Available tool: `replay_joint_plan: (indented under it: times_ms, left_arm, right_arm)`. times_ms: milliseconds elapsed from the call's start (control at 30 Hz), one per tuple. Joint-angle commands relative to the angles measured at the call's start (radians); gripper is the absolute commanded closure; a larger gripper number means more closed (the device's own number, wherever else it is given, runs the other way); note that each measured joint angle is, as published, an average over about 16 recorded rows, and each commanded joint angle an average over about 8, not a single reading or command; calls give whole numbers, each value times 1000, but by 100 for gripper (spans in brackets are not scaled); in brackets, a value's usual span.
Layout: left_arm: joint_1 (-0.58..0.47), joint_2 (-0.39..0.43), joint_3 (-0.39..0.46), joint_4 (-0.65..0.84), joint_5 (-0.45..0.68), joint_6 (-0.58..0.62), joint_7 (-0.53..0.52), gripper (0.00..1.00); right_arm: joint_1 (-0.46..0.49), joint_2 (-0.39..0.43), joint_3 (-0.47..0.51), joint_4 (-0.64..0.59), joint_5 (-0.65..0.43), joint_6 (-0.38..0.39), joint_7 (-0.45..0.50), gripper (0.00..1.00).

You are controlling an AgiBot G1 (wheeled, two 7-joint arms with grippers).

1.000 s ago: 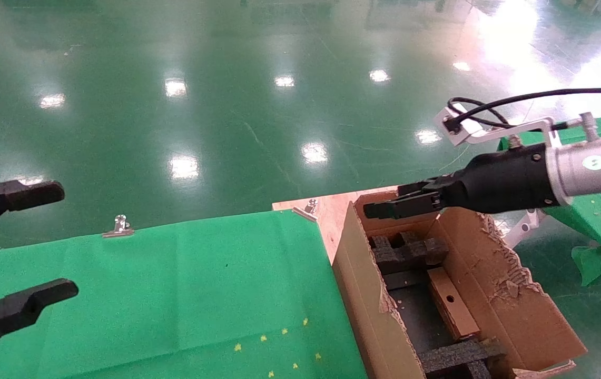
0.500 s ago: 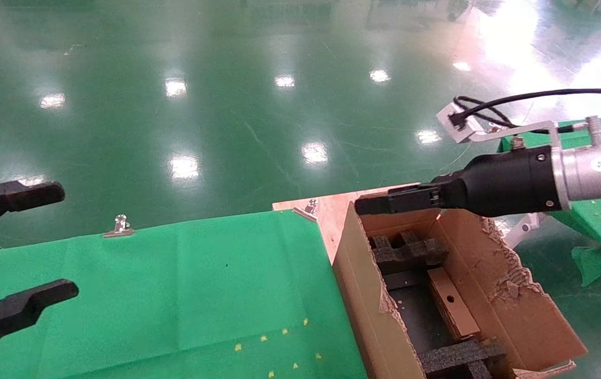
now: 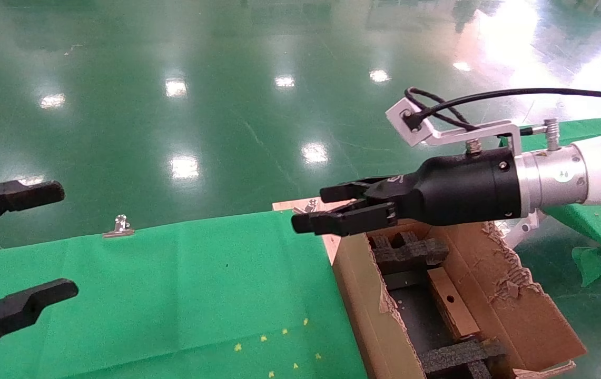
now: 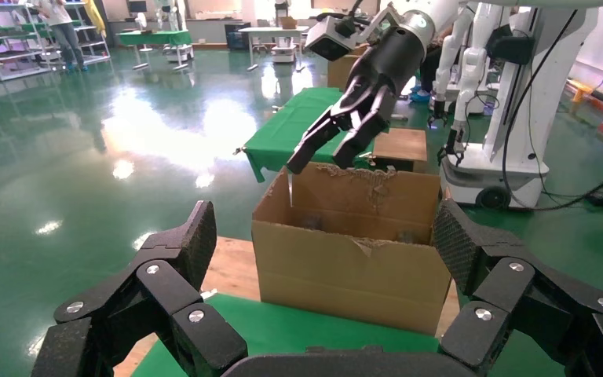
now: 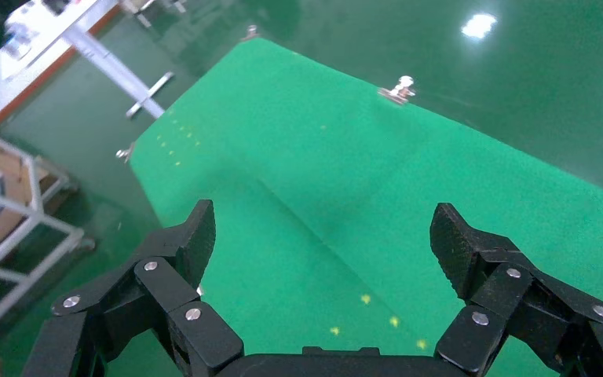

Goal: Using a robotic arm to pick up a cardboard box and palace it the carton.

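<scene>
The head camera looks forward and down from above onto the green-covered bench (image 3: 174, 295) and, to its right, the carton (image 3: 490, 295). The left wrist camera sits low at the bench's left end and faces right, level, past its own fingers (image 4: 165, 275) toward the carton (image 4: 353, 259), seen well off. The right wrist camera looks down over the bench (image 5: 345, 181); all three views share it.

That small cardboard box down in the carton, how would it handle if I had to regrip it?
The cardboard box looks flat and probably light. Lying snug between carton wall and black foam, it leaves little room for jaws. Its glossy taped side may slip.
</scene>
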Motion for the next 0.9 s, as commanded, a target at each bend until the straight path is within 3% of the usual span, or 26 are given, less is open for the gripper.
replay_joint_plan:
  times_ms: [33,900]
  left_arm:
    - [0,0,0,0,0,0,0,0]
    - [0,0,0,0,0,0,0,0]
  right_arm:
    - [-36,-6,53,10,-5,-12,-20,0]
    - [-500,-82,743,146,-66,-173,-282,0]
